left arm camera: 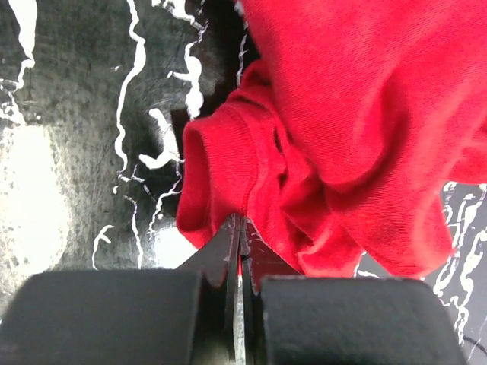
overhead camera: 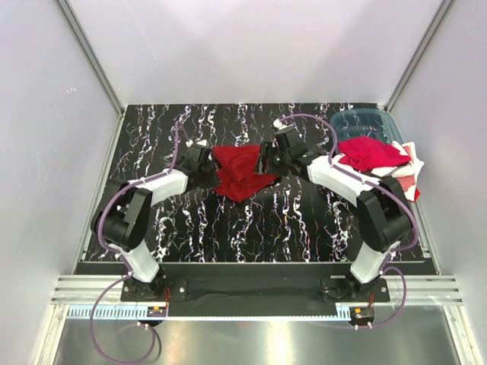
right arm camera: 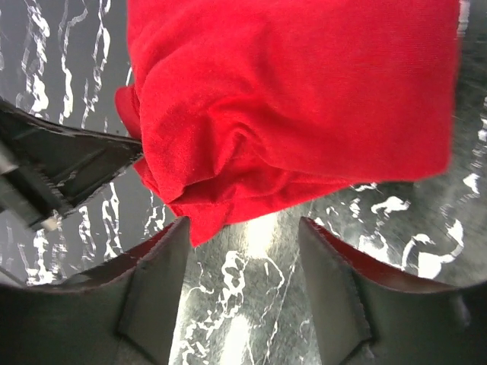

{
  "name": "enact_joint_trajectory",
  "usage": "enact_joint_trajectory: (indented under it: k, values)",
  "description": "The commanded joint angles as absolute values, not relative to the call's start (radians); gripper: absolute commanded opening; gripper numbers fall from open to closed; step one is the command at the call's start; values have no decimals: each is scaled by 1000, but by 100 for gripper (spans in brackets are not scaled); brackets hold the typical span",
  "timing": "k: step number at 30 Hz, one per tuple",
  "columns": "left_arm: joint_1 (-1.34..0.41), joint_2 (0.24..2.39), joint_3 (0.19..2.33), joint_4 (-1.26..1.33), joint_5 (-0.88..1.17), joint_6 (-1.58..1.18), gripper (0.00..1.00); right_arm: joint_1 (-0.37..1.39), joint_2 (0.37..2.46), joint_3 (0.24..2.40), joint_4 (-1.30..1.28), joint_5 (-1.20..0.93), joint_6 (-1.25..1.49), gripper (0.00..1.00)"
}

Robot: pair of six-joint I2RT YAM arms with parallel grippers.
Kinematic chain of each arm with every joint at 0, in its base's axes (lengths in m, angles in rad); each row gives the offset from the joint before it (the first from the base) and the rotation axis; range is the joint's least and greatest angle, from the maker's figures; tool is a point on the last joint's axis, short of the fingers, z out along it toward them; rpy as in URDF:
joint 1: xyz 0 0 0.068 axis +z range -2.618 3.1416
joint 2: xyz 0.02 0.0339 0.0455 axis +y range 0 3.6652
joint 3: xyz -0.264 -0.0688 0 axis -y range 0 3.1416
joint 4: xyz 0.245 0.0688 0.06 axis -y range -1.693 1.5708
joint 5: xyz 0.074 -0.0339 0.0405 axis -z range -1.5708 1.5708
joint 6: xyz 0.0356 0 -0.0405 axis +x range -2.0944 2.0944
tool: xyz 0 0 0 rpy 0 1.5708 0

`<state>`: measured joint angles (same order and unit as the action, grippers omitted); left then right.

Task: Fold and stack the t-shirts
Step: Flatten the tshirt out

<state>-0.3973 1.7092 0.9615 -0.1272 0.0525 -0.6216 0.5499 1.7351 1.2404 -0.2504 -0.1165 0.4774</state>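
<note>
Early days: nothing folded, no stack begun. The left gripper [left arm camera: 240, 226] is clamped tight on a bunched edge of the deep red t-shirt [overhead camera: 242, 173], which lies crumpled between it and the right gripper [right arm camera: 242, 236]. That one has its jaws apart and grips nothing. Well beyond it, a heap of shirts [overhead camera: 374, 156] waits in one teal bin [overhead camera: 358, 122]: one red on top, white beneath, exact count unclear.

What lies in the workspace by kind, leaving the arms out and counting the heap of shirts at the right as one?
red t-shirt, crumpled at centre: 1
heap of shirts, red on top: 1
teal plastic bin: 1
Total: 3
</note>
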Motion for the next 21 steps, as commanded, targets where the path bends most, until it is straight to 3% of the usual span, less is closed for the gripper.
enact_joint_trajectory:
  k: [1,4,14,15,18,21]
  values:
    - [-400,1619,932,-69,60,-614,0,590,1782,1290,-190,-111,434,67]
    - [-402,1553,887,-35,49,-620,0,615,1822,1333,-196,-91,404,72]
    - [-402,1586,916,-90,54,-623,2,701,1940,1454,-253,21,333,72]
    - [-402,1588,929,-101,42,-621,22,701,1947,1460,-259,47,333,72]
    - [-402,1594,939,-126,-24,-621,49,701,1963,1465,-252,67,337,72]
    - [-402,1612,949,-120,-43,-618,57,701,1988,1479,-239,64,337,72]
